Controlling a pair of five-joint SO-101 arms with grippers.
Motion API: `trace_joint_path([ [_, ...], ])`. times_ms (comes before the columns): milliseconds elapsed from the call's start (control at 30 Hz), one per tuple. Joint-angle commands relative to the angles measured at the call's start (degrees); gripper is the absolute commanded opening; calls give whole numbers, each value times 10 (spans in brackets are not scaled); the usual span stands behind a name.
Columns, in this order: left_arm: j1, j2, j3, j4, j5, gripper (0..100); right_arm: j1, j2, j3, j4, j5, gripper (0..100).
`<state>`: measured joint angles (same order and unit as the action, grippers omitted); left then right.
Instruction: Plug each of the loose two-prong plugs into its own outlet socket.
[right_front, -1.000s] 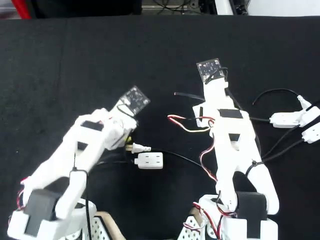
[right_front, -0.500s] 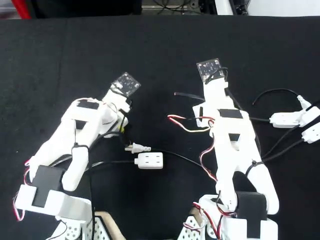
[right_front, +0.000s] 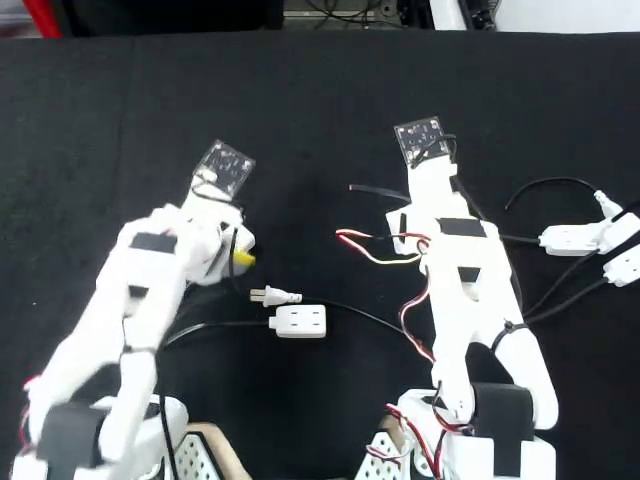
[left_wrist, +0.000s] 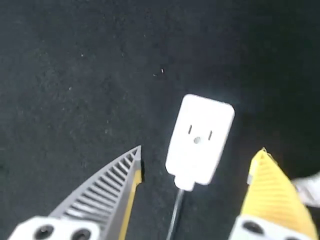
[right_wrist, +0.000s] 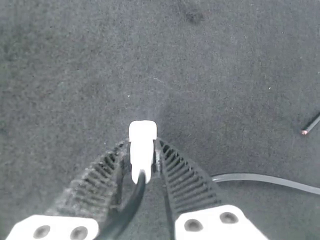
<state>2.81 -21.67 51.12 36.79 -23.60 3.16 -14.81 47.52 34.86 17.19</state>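
Held plug (right_wrist: 142, 147): prongs hidden behind body. Lone socket (left_wrist: 200, 137): cord (left_wrist: 175, 215) runs off edge. Far sockets (right_front: 625, 265) cropped by edge.

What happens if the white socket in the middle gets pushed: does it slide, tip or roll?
It likely slides rather than tips or rolls: the socket lies flat and boxy on the cloth. It looks like small plastic, so it is probably light. Its cord trails from one end and may drag or swing it.
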Motion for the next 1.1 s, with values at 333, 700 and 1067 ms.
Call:
trace_joint_path([
  [333, 85, -37, 50, -45, -41, 289, 8, -23, -4, -6, 4, 11],
  [700, 44, 176, -162, 79, -41, 289, 8, -23, -4, -6, 4, 11],
  [1067, 6, 221, -213, 114, -62, 289, 8, -23, -3, -6, 4, 11],
])
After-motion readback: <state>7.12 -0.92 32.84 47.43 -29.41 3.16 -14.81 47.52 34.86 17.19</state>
